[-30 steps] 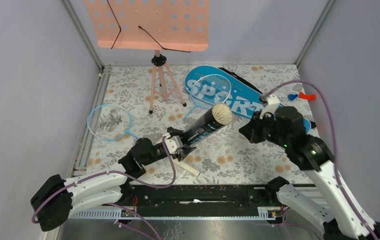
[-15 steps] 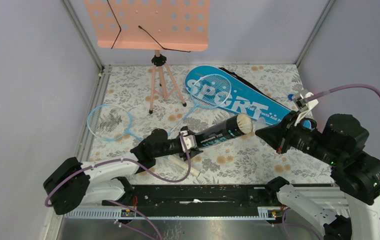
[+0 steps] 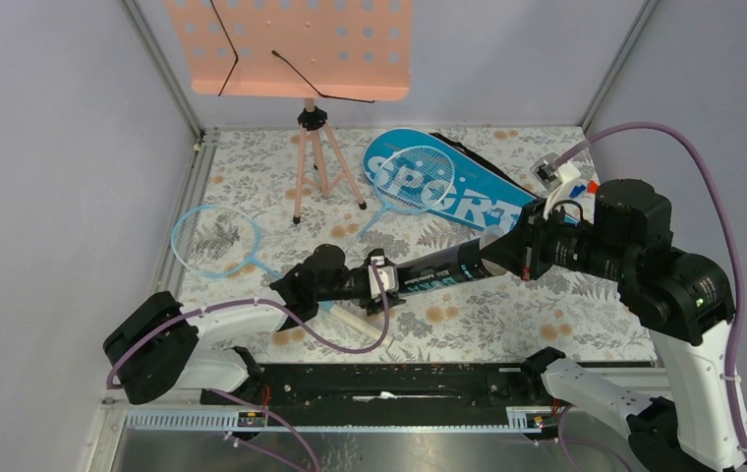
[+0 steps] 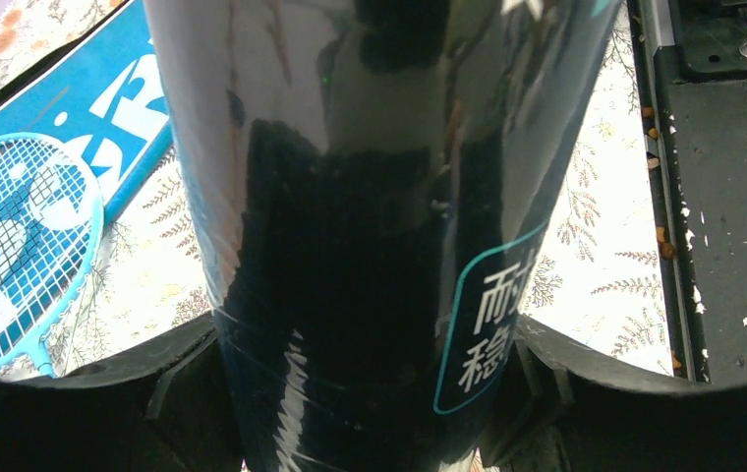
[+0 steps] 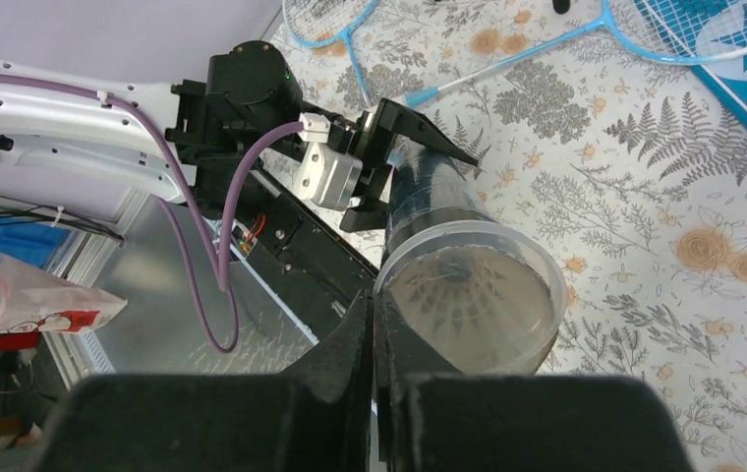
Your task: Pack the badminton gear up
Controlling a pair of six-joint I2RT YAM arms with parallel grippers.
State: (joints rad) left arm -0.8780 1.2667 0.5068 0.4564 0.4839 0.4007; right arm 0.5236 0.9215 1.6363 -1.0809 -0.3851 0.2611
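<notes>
Tube (image 3: 436, 268) w/ shuttlecock (image 5: 468, 295) inside, gripped by L end effector (image 3: 386, 282); R end effector (image 5: 372, 315) closed at tube mouth.

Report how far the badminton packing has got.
Done: a shuttlecock sits inside the black tube. In hand: the left gripper clamps the tube while the shut right gripper is at its mouth. Left: the near racket lies on the table, the second racket on top of the blue bag, neither inside.
</notes>
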